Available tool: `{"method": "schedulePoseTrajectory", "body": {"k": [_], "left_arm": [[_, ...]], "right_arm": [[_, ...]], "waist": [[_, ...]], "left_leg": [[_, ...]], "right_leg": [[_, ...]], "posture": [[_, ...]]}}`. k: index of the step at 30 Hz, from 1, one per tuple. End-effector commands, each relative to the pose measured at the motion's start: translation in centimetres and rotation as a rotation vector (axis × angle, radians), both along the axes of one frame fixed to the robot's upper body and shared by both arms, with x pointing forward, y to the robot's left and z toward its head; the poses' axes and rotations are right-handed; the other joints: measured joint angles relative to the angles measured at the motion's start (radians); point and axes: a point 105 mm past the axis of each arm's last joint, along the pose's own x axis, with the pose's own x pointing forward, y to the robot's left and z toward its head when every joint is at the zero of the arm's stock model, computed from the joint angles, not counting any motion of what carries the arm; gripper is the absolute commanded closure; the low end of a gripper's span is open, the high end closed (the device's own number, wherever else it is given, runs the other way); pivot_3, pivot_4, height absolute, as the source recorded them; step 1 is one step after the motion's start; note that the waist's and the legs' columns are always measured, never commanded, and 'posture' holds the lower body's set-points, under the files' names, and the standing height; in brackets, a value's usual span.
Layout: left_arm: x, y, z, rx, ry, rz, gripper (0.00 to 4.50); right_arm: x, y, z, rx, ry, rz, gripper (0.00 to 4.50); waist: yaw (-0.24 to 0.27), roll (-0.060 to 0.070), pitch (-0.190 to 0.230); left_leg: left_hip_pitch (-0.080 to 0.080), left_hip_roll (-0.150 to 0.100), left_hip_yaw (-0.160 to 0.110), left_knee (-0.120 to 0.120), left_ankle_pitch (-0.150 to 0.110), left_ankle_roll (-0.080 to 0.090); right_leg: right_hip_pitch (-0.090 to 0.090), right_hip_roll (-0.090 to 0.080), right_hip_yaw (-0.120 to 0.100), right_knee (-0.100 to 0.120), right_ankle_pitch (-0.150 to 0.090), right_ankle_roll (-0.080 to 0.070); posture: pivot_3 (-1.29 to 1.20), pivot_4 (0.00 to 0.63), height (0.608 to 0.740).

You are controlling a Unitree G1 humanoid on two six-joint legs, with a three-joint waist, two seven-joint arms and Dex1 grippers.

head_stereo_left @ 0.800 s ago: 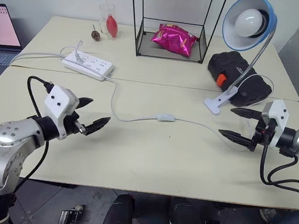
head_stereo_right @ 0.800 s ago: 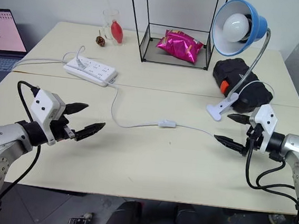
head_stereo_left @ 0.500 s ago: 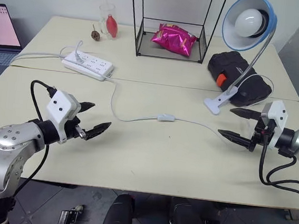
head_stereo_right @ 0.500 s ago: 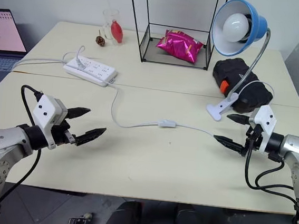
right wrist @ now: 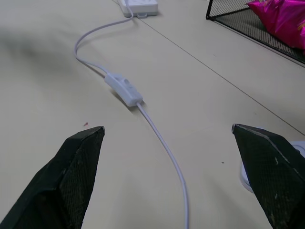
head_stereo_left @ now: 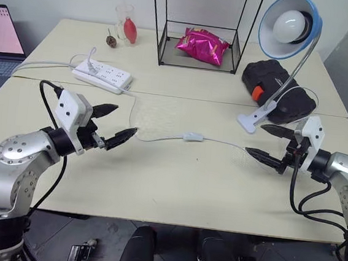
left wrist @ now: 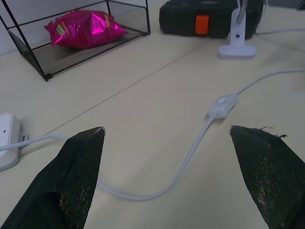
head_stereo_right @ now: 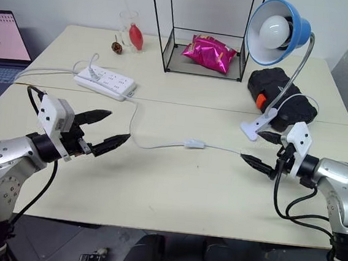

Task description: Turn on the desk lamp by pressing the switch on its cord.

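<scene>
The desk lamp [head_stereo_left: 292,26], blue-rimmed shade and white bulb on a silver gooseneck, stands on its white clamp base [head_stereo_left: 252,121] at the right of the table. Its thin white cord [head_stereo_left: 155,138] runs left across the table to the small white switch [head_stereo_left: 192,136], which also shows in the wrist views [left wrist: 223,105] [right wrist: 125,89]. My left gripper [head_stereo_left: 124,119] is open, its lower fingertip close to the cord's bend left of the switch. Right of the switch, over the cord, my right gripper [head_stereo_left: 254,139] hovers open. Both hold nothing.
A white power strip [head_stereo_left: 102,74] lies at the back left. A black wire rack [head_stereo_left: 163,52] holds a pink bag [head_stereo_left: 200,45]. A black case [head_stereo_left: 277,85] sits behind the clamp. A laptop [head_stereo_left: 1,34] and a glass [head_stereo_left: 127,27] stand at the far left.
My left gripper moved right and away from the front edge, up to the cord. My right gripper moved left toward the switch. Both stayed open.
</scene>
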Motion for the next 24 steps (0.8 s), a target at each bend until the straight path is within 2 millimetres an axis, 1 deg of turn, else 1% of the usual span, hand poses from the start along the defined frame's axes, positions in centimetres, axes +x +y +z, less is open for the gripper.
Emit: {"method": "schedulePoseTrajectory", "body": {"k": [1, 2, 4, 6, 10, 12, 15, 19, 24], "left_arm": [[0.6, -1.4, 0.0, -0.007, 0.007, -0.086, 0.16], [0.7, -1.6, 0.0, -0.008, 0.014, -0.101, 0.16], [1.0, -2.9, -0.8, -0.019, 0.068, -0.183, 0.16], [1.9, -4.3, -1.7, -0.050, 0.134, -0.252, 0.16], [4.2, -6.2, -2.6, -0.110, 0.214, -0.314, 0.16], [5.2, -7.0, -3.2, -0.132, 0.257, -0.337, 0.16], [6.3, -8.4, -4.5, -0.103, 0.320, -0.383, 0.16], [7.3, -9.7, -5.3, -0.071, 0.373, -0.434, 0.16], [8.4, -10.7, -6.7, -0.030, 0.433, -0.451, 0.16]], "right_arm": [[-0.7, 1.0, 1.4, 0.013, -0.041, 0.016, 0.00], [-0.8, 1.1, 1.4, 0.013, -0.040, 0.014, 0.00], [-1.0, 1.5, 1.2, 0.020, -0.015, -0.005, 0.00], [-1.2, 2.1, 0.9, 0.034, 0.034, -0.033, 0.00], [-1.6, 3.2, 0.9, 0.025, 0.064, -0.065, 0.00], [-1.7, 3.4, 0.8, 0.012, 0.055, -0.092, 0.00], [-1.8, 3.5, 0.9, 0.000, 0.047, -0.125, 0.00], [-2.4, 3.8, 1.4, -0.005, 0.038, -0.131, 0.00], [-3.0, 4.1, 2.1, -0.016, 0.024, -0.136, 0.00]], "waist": [[0.000, 0.000, 0.000], [0.000, 0.000, 0.000], [0.000, 0.000, 0.000], [0.002, 0.000, 0.000], [0.003, 0.000, 0.000], [0.002, 0.000, 0.000], [0.000, 0.000, 0.000], [-0.001, 0.000, 0.000], [0.000, 0.000, 0.000]], "left_leg": [[0.000, 0.000, 0.000, 0.000, 0.000, 0.000], [0.000, 0.000, 0.000, 0.000, 0.000, 0.000], [0.000, 0.000, 0.000, 0.000, 0.000, 0.000], [-0.001, 0.000, 0.000, 0.000, 0.000, 0.000], [-0.001, -0.001, -0.001, 0.001, 0.000, 0.000], [-0.001, -0.001, -0.001, 0.001, 0.000, 0.000], [-0.001, -0.001, -0.001, 0.001, 0.000, 0.000], [-0.002, -0.001, -0.001, 0.000, 0.000, 0.000], [-0.002, -0.001, -0.002, 0.000, 0.000, 0.000]], "right_leg": [[0.000, 0.000, 0.000, 0.000, 0.000, 0.000], [0.000, 0.000, 0.000, 0.000, 0.000, 0.000], [0.000, 0.000, 0.000, 0.000, 0.000, 0.000], [0.000, 0.000, 0.000, 0.000, 0.000, 0.000], [0.000, 0.001, -0.001, 0.000, 0.000, 0.001], [0.000, 0.001, 0.000, 0.000, 0.000, 0.001], [0.000, 0.001, 0.000, 0.000, 0.000, 0.001], [-0.001, 0.001, 0.000, 0.000, 0.001, 0.000], [-0.001, 0.001, -0.001, 0.000, 0.001, 0.001]], "posture": [[0.00, 0.150, 0.740], [0.00, 0.150, 0.740], [0.00, 0.150, 0.740], [0.00, 0.150, 0.740], [0.00, 0.150, 0.740], [0.00, 0.150, 0.740], [0.00, 0.150, 0.740], [0.00, 0.150, 0.740], [0.00, 0.150, 0.740]]}}
